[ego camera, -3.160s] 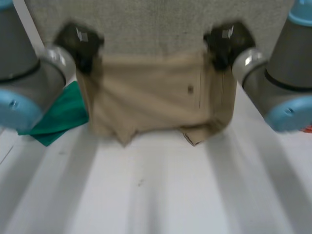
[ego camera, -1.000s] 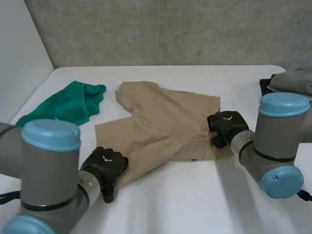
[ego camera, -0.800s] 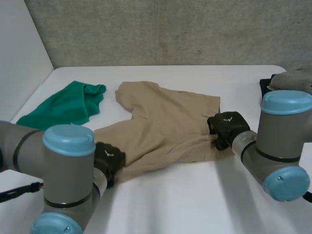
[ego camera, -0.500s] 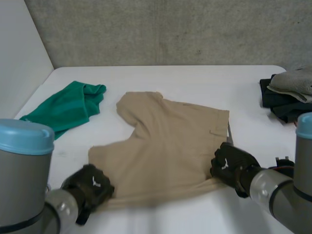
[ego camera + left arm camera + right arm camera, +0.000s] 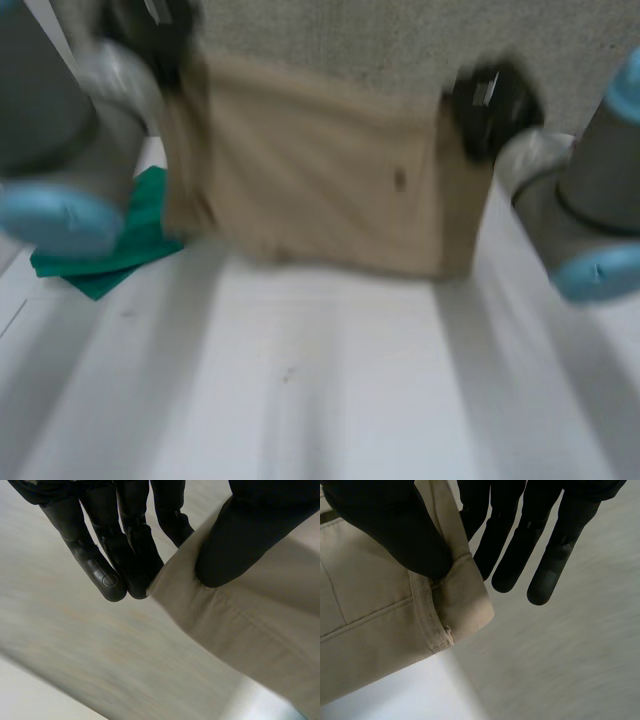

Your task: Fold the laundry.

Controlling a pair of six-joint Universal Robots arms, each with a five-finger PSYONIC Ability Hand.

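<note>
White tbl (image 5: 330, 390); tan twill shorts (image 5: 320, 180) aloft

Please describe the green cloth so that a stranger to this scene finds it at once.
Look at the white table, on its left side, beneath the left arm. There lies the green cloth. It alone is green and rests on the table; the beige shorts hang lifted.

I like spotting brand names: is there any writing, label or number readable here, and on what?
No readable text.
On the left hand: a pale mark on its back, too blurred to read.
On the right hand: a like mark, too blurred to read.
On the tan shorts: no print or label visible.
</note>
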